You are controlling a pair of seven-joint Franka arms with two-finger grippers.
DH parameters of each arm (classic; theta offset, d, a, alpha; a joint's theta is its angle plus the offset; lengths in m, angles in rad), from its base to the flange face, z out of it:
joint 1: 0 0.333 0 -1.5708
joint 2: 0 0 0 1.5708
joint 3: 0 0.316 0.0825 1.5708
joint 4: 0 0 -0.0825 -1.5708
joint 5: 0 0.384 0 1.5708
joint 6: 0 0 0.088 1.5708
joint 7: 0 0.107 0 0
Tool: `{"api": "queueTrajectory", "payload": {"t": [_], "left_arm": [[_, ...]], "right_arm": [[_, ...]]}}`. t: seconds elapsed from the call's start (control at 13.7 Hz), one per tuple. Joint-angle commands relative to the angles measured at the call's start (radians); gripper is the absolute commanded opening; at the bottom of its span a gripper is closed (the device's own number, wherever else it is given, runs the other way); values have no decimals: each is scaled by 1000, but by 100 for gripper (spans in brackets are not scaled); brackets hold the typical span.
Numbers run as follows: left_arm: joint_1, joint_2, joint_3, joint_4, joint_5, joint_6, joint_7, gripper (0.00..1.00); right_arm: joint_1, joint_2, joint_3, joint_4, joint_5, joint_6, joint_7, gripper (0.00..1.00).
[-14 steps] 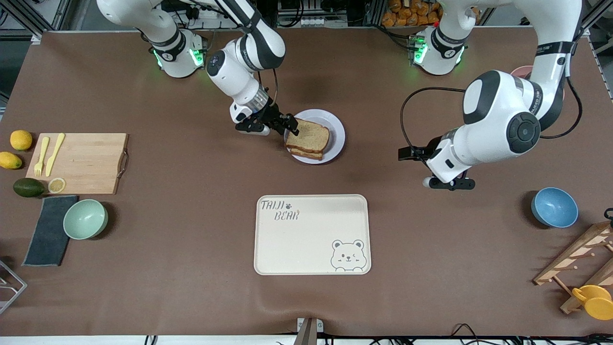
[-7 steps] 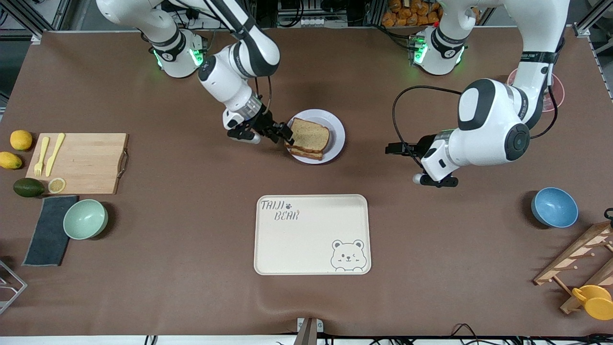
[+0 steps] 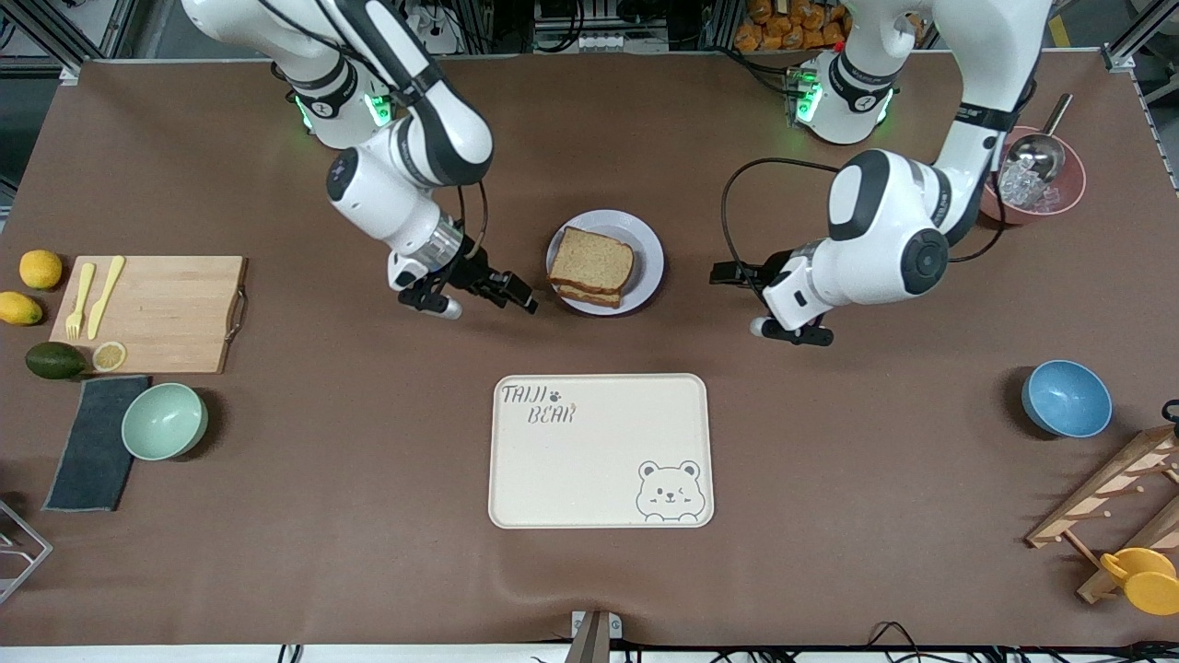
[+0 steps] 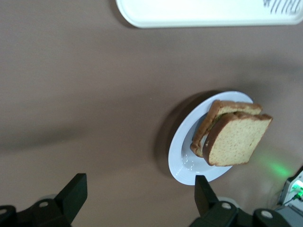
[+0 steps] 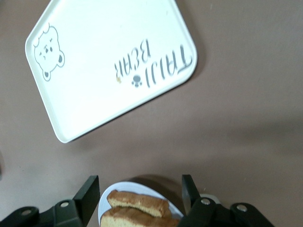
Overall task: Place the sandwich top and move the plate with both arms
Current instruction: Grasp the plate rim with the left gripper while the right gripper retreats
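- We count two robot arms, each with one black two-finger gripper.
- The right gripper (image 3: pixel 518 296) hangs well above bare table just beside the plate (image 3: pixel 648 250), toward the right arm's end; its fingers (image 5: pixel 90 194) stand apart around nothing.
- The left gripper (image 3: pixel 728 273) hangs over bare table near the plate, toward the left arm's end; its fingers (image 4: pixel 75 191) are spread wide and hold nothing.
- We count one small round pale plate, which sits farther from the front camera than the tray (image 3: pixel 601 450).
- On the plate we count two bread slices, stacked: the sandwich top (image 3: pixel 592 260) lies on the lower slice (image 3: pixel 589 296), slightly offset from it.
- One cream rectangular tray carries the words "TAIJI BEAR" with a paw mark and one bear-face drawing at a corner.
- Toward the right arm's end we count one wooden cutting board (image 3: pixel 164 311), bearing one yellow fork (image 3: pixel 78 298), one yellow knife (image 3: pixel 107 295) and one lemon slice (image 3: pixel 109 355).
- Beside the board lie two yellow fruits (image 3: pixel 40 269), one avocado (image 3: pixel 53 360), one dark cloth (image 3: pixel 96 445) and one green bowl (image 3: pixel 164 421).
- Toward the left arm's end we count one blue bowl (image 3: pixel 1066 398), one pink bowl (image 3: pixel 1059 195) holding one metal scoop (image 3: pixel 1039 152), one wooden rack (image 3: pixel 1110 502) and one yellow cup (image 3: pixel 1142 578).
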Motion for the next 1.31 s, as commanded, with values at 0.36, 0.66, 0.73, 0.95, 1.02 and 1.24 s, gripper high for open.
{"api": "queueTrajectory", "payload": {"t": [0.36,0.66,0.73,0.95,1.02,1.24], "left_arm": [[80,51,-13,-99,-158,20,404,100],[65,177,-16,-78,-339,20,455,100],[59,209,-16,-61,-367,23,498,100],[-2,251,-18,-32,-493,64,637,100],[-40,252,-18,-17,-523,100,650,100],[-64,255,-18,-13,-541,111,691,100]], "right_arm": [[-302,-17,12,142,-308,-340,-2,84],[-431,-27,12,222,-423,-525,-5,86],[-469,-31,12,239,-458,-571,-27,86],[-563,-63,12,244,-511,-629,-105,86],[-586,-70,9,248,-571,-656,-110,86],[-652,-70,7,415,-760,-887,-102,85]]}}
